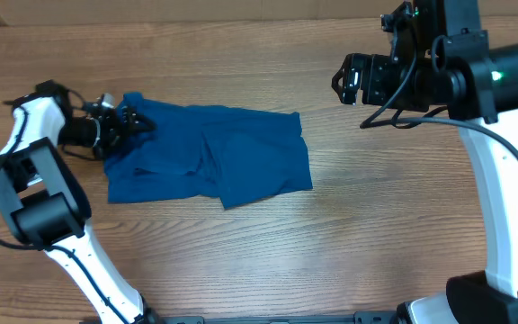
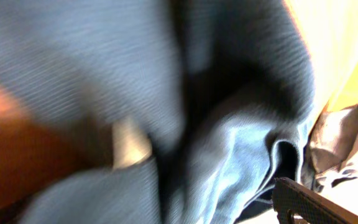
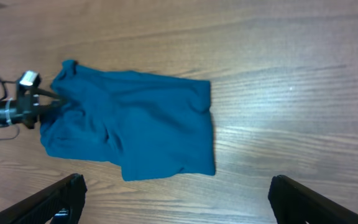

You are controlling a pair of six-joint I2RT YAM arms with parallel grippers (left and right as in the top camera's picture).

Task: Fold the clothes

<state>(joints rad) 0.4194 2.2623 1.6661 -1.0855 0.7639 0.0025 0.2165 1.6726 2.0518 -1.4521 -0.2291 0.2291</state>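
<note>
The clothes are one deep-blue shirt (image 1: 209, 153), lying folded and a little rumpled on the wooden table (image 1: 376, 225), left of centre. My left gripper (image 1: 131, 120) is low at the shirt's upper left corner, open, with blurred blue fabric (image 2: 229, 143) filling its wrist view. Only one of its fingers (image 2: 309, 202) shows; the other is hidden by cloth. My right gripper (image 1: 342, 81) hangs high to the right of the shirt, open and empty. In its own view the shirt (image 3: 135, 124) lies beyond its gripper (image 3: 178, 193), and the left gripper (image 3: 45, 101) is at the shirt's left edge.
The left arm (image 1: 39, 189) runs along the table's left side and the right arm (image 1: 502, 162) stands at the right. Bare wood (image 1: 268, 261) lies in front of the shirt. The table's far edge (image 1: 196, 20) runs along the top.
</note>
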